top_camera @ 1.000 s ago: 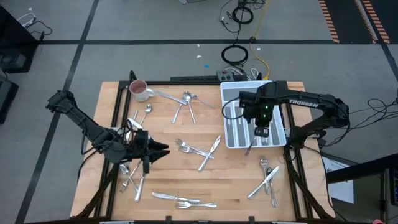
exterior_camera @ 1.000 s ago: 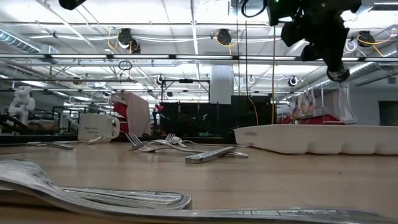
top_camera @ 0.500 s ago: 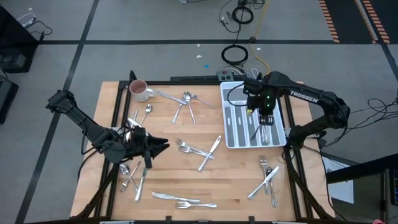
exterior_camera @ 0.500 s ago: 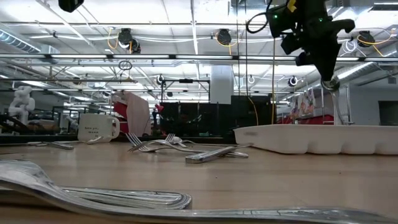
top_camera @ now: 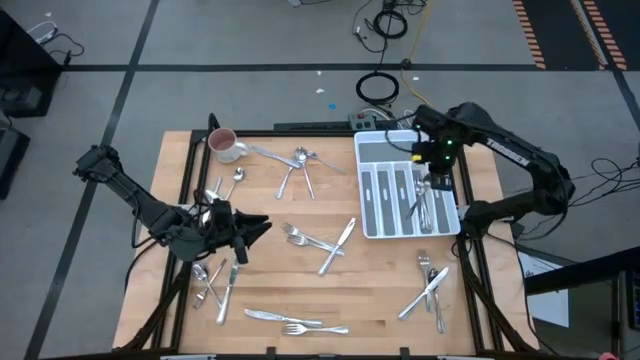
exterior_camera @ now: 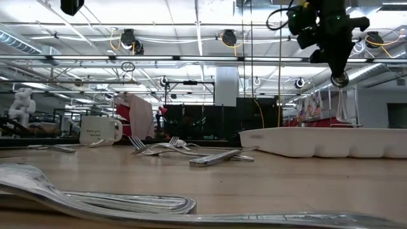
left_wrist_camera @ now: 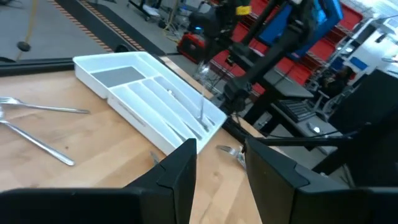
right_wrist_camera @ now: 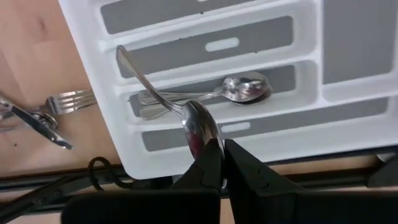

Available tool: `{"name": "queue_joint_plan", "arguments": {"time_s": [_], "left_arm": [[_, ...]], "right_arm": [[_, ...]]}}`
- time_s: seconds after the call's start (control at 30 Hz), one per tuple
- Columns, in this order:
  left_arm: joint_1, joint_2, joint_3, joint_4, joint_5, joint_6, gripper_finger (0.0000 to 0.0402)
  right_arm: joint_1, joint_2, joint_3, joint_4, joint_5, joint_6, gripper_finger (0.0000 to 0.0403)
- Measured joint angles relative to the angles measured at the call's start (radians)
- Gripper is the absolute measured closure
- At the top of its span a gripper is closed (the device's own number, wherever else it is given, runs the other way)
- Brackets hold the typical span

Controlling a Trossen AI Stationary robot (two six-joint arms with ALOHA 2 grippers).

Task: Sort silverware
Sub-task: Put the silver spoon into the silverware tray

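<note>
Pinched by its bowl in the clamped right gripper [right_wrist_camera: 214, 163], the shiny silver metal spoon [right_wrist_camera: 155, 84] hangs tilted above the white compartmented plastic tray [top_camera: 372, 225] at three o'clock, so it may straddle a divider on release, while the left gripper [top_camera: 240, 238] waits half-parted and empty at nine o'clock.

Tray [top_camera: 372, 145] right (silverware [top_camera: 318, 243] scattered left).

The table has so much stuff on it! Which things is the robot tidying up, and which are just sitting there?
Being tidied:
- spoon pinched in the right gripper over the tray
- loose forks, knives and spoons on the wood

Just sitting there:
- mug
- white tray, where the cutlery goes
</note>
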Motion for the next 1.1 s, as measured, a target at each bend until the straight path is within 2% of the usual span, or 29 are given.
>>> {"name": "queue_joint_plan", "arguments": {"time_s": [0.27,0.4,0.5,0.6,0.73,0.87,1.0,1.1], "left_arm": [[0.078,0.0,0.0,-0.045,0.0,0.015,0.026],[0.116,0.0,0.0,-0.044,0.003,0.081,0.026],[0.152,0.0,0.0,-0.044,0.005,0.126,0.026],[0.192,0.0,0.0,-0.043,0.011,0.165,0.026],[0.254,-0.001,0.0,-0.042,0.077,0.236,0.026],[0.324,-0.001,0.0,-0.038,0.137,0.237,0.026],[0.383,-0.001,0.0,-0.034,0.147,0.235,0.026],[0.42,-0.001,0.0,-0.02,0.148,0.212,0.026]], "right_arm": [[-0.048,-0.094,0.0,0.0,-0.005,0.036,0.0403],[-0.048,-0.177,0.0,0.001,-0.112,0.058,0.0403],[-0.048,-0.25,0.0,-0.002,-0.252,0.14,0.0403],[-0.034,-0.317,0.0,0.0,-0.339,0.211,0.0403],[-0.012,-0.386,0.0,-0.001,-0.303,0.212,0.0403],[-0.007,-0.399,-0.01,0.002,-0.246,0.178,0.0403],[-0.007,-0.399,-0.129,0.002,-0.259,0.107,0.0403],[-0.007,-0.394,-0.236,-0.004,-0.223,0.006,0.0403]]}}
